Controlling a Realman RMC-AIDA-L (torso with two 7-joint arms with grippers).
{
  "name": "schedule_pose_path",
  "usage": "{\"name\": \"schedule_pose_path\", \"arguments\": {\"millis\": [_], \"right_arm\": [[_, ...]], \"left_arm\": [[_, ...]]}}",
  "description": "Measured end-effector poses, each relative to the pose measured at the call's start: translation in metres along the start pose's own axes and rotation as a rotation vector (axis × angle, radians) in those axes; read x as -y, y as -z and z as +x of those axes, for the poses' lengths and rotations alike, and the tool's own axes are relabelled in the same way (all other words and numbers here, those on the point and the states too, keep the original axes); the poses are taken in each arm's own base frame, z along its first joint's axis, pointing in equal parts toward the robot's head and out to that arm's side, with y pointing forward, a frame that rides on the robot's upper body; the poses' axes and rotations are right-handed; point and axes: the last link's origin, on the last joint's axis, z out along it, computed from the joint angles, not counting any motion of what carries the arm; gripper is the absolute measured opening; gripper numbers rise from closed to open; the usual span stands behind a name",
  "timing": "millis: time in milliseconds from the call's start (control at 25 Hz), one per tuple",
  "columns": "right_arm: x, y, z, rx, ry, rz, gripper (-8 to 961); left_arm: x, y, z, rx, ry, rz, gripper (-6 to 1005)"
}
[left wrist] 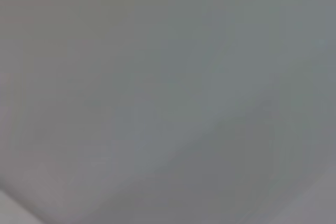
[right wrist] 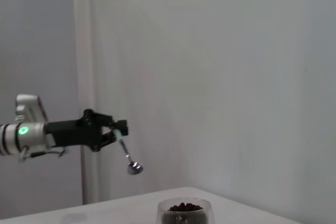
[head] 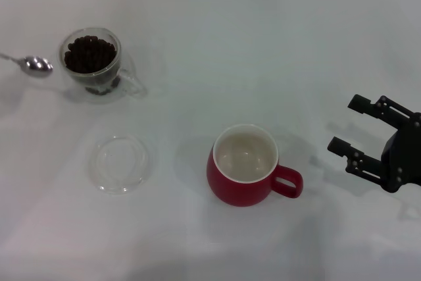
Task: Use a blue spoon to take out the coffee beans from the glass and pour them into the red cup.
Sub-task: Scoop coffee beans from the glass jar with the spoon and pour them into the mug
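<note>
The glass (head: pixel 92 64) stands at the far left of the table, heaped with dark coffee beans (head: pixel 89 54). Just left of it the blue spoon (head: pixel 34 64) hangs with its metal bowl down, the handle running off the picture's edge. The right wrist view shows that spoon (right wrist: pixel 129 157) held above the glass (right wrist: pixel 185 213) by my left gripper (right wrist: pixel 116 131), which is shut on its handle. The red cup (head: pixel 247 166) sits near the middle, its cream inside bare and its handle toward my right gripper (head: pixel 350 127), which stands open at the right edge.
A flat clear glass saucer (head: pixel 120 162) lies on the white table (head: pixel 217 44) in front of the glass, left of the red cup. The left wrist view shows only a plain grey surface.
</note>
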Motion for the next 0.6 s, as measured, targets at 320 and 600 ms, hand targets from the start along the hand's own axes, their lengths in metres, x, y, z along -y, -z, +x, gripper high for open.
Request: {"name": "schedule_pose_path", "arguments": {"millis": [320,600], "right_arm": [[-0.002,-0.004,-0.004,0.033,-0.003,-0.016,781],[-0.003,-0.004,-0.004,0.040,-0.004,-0.013,781]], "left_arm": [[0.002,-0.044,0.021,0.068,-0.004,0.033,125],[0.008,-0.085,0.020,0.160,-0.031,0.113,124]]}}
